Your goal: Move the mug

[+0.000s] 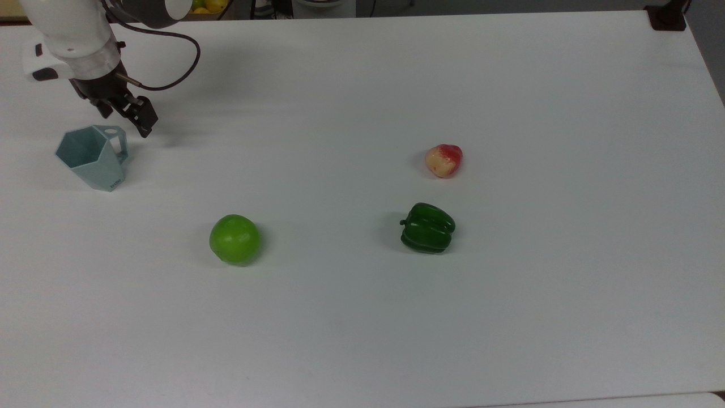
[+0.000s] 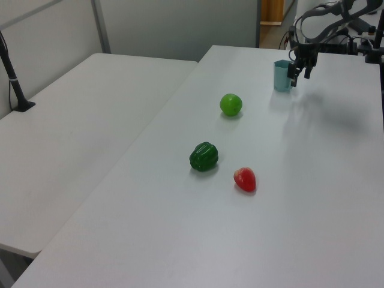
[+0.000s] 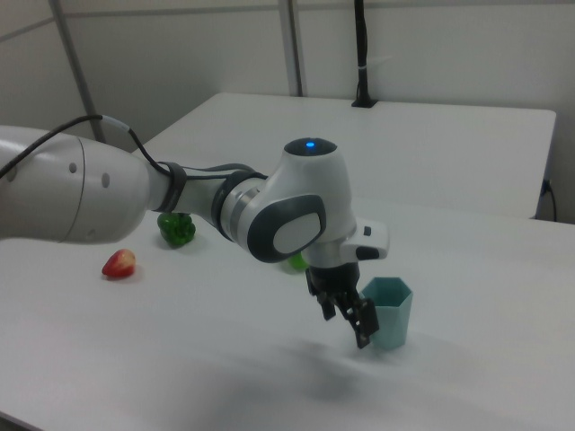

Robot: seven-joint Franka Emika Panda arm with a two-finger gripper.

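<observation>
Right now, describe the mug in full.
The mug is pale blue-green with flat facets, a hexagonal rim, a base narrower than the rim and small dark lettering low on one side. Its angular handle, with a hole on top, faces the gripper, which hangs close by without touching it. It looks like matte plastic, stands upright and empty on the white table.

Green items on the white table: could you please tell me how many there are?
2. The round bright green apple-like fruit lies toward the top view's left, below the pale blue-green faceted mug. The dark green bell pepper sits near the centre, below the red-and-cream strawberry-shaped fruit.
</observation>
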